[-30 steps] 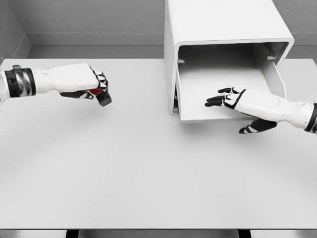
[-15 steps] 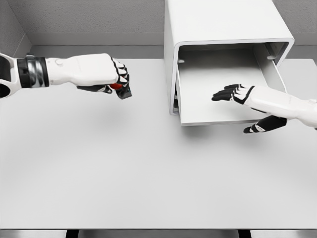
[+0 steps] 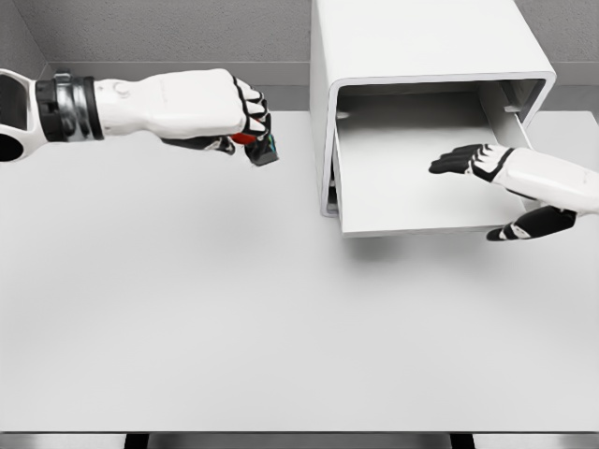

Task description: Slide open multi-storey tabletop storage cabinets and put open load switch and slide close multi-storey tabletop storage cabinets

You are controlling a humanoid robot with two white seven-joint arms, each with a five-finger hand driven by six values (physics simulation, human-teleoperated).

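Carrying the small black-and-red load switch (image 3: 258,147) toward the open white drawer (image 3: 412,187).
Left robot hand (image 3: 220,110) clamps it; right robot hand (image 3: 487,168), fingers apart, clears the drawer.

Cabinet (image 3: 426,56) at table's (image 3: 234,318) back right — drawer (image 3: 412,178) out front.

Light was bright, even and diffuse, seemingly from overhead. Faint soft-edged shadows lay on the bench (image 3: 281,327) under the left hand (image 3: 220,108) and along the open drawer (image 3: 412,178) front. No glare; the render looked slightly soft throughout.
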